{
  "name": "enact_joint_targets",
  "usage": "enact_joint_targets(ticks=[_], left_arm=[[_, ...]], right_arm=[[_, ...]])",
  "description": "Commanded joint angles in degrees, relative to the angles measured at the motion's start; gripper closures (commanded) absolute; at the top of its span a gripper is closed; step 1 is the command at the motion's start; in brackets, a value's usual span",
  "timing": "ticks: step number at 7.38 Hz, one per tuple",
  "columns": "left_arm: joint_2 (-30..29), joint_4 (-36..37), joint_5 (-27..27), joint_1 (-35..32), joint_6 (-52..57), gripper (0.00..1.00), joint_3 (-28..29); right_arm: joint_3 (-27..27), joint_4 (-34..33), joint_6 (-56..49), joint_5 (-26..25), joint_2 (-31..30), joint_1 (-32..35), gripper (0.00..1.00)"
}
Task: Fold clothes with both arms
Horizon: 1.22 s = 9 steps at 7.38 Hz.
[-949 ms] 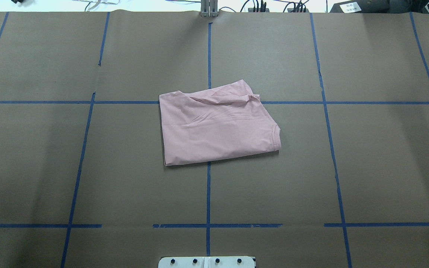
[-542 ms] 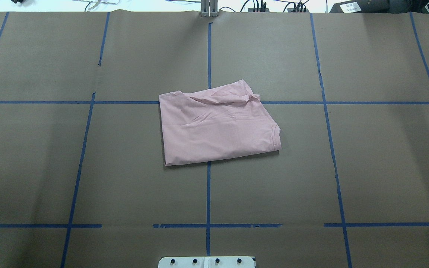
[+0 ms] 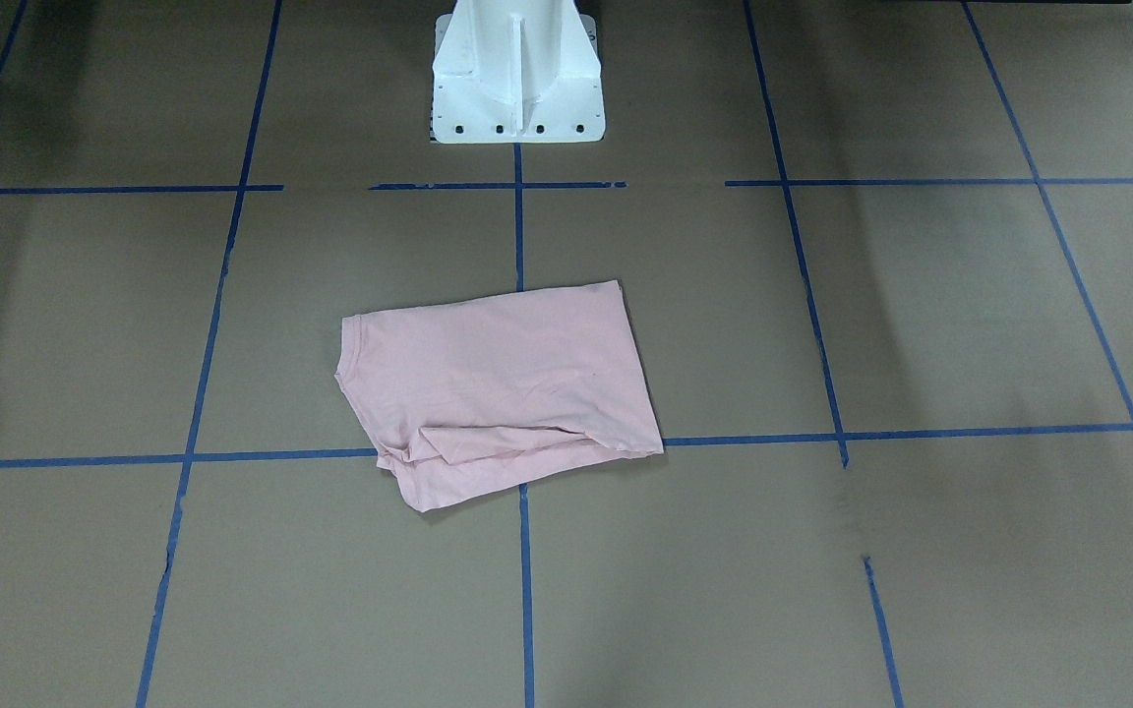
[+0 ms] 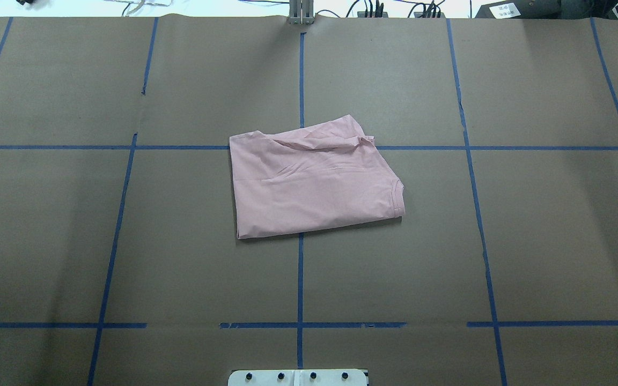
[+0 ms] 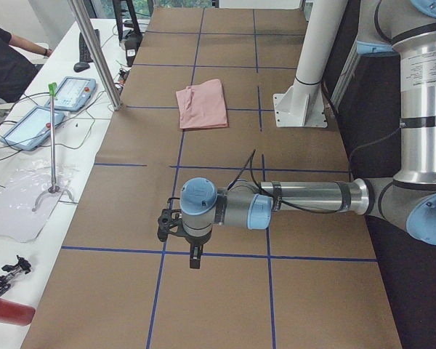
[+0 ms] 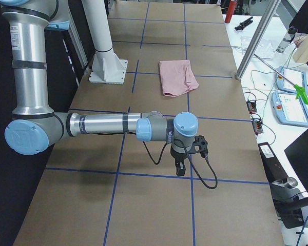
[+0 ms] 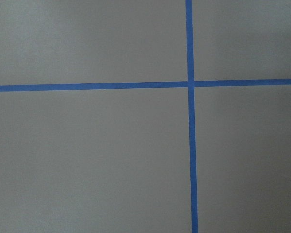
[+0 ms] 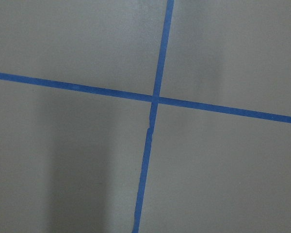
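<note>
The light pink short-sleeved T-shirt [image 4: 314,182] lies folded into a rough rectangle at the middle of the brown paper-covered table [image 4: 556,241], over a crossing of the blue tape lines [image 4: 300,279] and in front of the white pedestal base [image 3: 517,74]. The left arm's black two-finger gripper [image 5: 195,260] hangs pointing down over the table's left end, and the right arm's black two-finger gripper [image 6: 180,170] does so over its right end. Both are well apart from the shirt, and the side views do not show whether either set of jaws is wide or narrow.
</note>
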Motion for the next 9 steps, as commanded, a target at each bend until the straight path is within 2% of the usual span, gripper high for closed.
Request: enact_joint_targets(ticks=[1,4,5,9], left_arm=[[0.7,0.0,-0.1,0.2,-0.1,0.00,-2.0],[0.7,0.0,-0.1,0.4,-0.2,0.00,-2.3],[0.6,-0.1,0.0,0.4,-0.2,0.00,-2.2],[0.7,0.0,0.0,0.5,0.0,0.00,-2.1]], right_arm=[[1.0,0.0,0.3,0.3,-0.4,-0.7,0.00],[4.2,0.0,7.5,0.2,-0.8,-4.3,0.00],[4.6,0.5,7.6,0.2,-2.7,-4.4,0.00],[5.4,0.4,7.1,0.3,-3.7,-4.4,0.00]])
